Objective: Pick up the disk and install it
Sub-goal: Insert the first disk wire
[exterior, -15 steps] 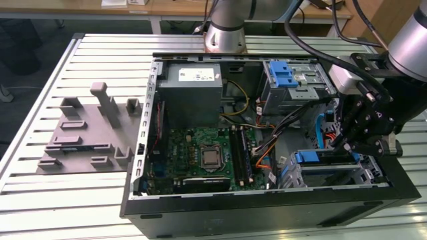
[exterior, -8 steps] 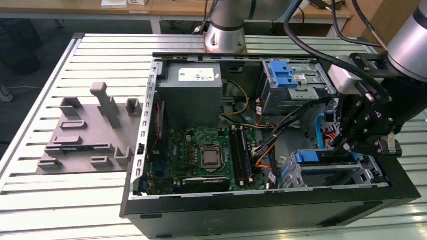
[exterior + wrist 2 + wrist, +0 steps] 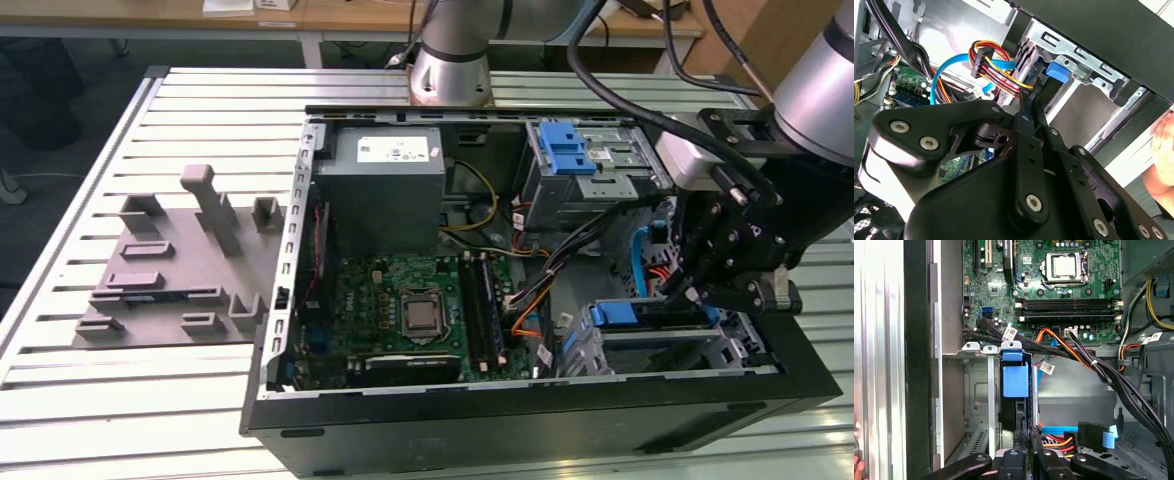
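Inside lower drive cage (image 3: 979, 405) | disk (image 3: 1015, 390) upright | gripper (image 3: 1026, 440) clenched on its edge

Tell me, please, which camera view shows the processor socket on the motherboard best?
The first wrist view: the processor socket faces the camera, unobstructed. The exterior view shows it from farther off, at a slant. The second wrist view catches a corner of the green motherboard beside cables.
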